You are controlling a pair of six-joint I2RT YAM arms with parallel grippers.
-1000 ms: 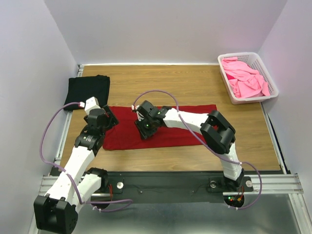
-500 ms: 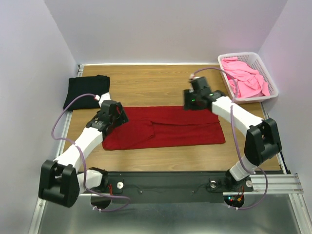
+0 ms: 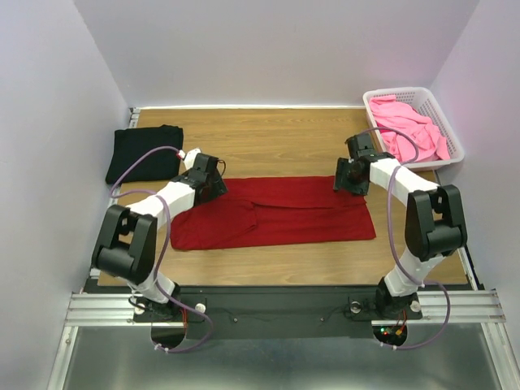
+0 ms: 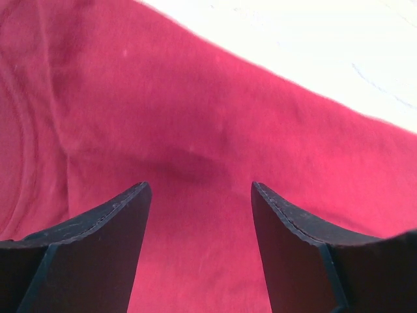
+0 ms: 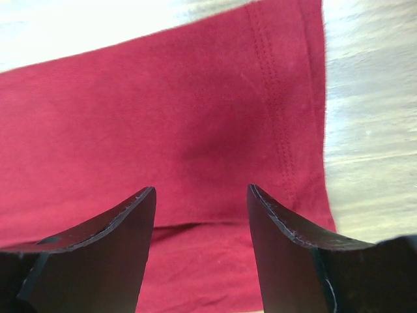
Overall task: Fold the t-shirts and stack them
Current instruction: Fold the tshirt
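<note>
Both arm bases are bolted to the mounting rail (image 3: 276,305) at the near edge of the tabletop (image 3: 276,142). Just beyond the rail, the dark red t-shirt (image 3: 276,213) lies flat on the wood as a long band running left to right, roughly centred between the two arms. Its near-left portion bulges slightly toward the rail, and the edge of a folded layer crosses the band left of its middle.

The left gripper (image 3: 213,180) sits over the far-left corner of the dark red t-shirt. In the left wrist view its fingers are spread apart with nothing between them. Red fabric with a shallow dark dent lies beyond the tips. Whether the fingertips touch the cloth cannot be determined.

The right gripper (image 3: 348,177) sits over the far-right corner of the same shirt. In the right wrist view its fingers are likewise spread apart and hold nothing. A double-stitched hem runs along the shirt's right edge, with bare wood just beside it, and the edge of a second layer of cloth shows between the fingers.

Farther back, the black t-shirt (image 3: 142,150) lies folded at the far-left corner of the tabletop, apart from the red one. At the far-right corner, the white lattice basket (image 3: 406,91) holds the bright pink t-shirts (image 3: 410,130) in a crumpled heap.
</note>
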